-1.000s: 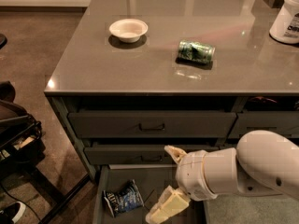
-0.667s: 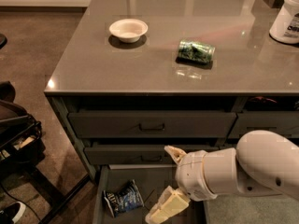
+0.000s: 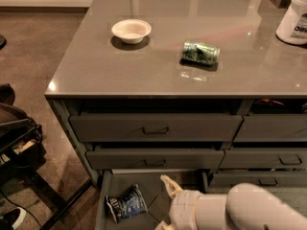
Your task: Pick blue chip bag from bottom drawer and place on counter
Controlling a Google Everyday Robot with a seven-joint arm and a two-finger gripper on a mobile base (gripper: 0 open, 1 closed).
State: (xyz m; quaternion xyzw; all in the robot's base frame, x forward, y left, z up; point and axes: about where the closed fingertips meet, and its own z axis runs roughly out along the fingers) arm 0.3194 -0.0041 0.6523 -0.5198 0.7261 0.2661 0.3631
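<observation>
a: where was the blue chip bag (image 3: 127, 203) seen?
b: it was seen inside the bottom drawer (image 3: 140, 181), which was pulled out. the bag was laid flat on the grey floor of the drawer, near the left wall, with the white lettering turned up.
a: and the tool (image 3: 160, 203), where was it found?
b: it was found over the same drawer, just beside the bag on the right, at the lower edge of the view. the two fingers were spread apart. one cream fingertip (image 3: 165, 180) was pointed toward the back of the drawer, and the other was cut by the lower edge. nothing was held between them, and the bag was not touched by them, as far as could be told.
a: what was seen behind the tool?
b: a thick white arm (image 3: 249, 209) was seen, and the right part of the drawer was hidden by it.
a: what was carried on the counter (image 3: 110, 71)?
b: a white bowl (image 3: 131, 30) was set at the back left, a green crushed can (image 3: 201, 52) was laid on its side near the middle, and a white container (image 3: 294, 18) was stood at the right edge, all apart from each other.
</observation>
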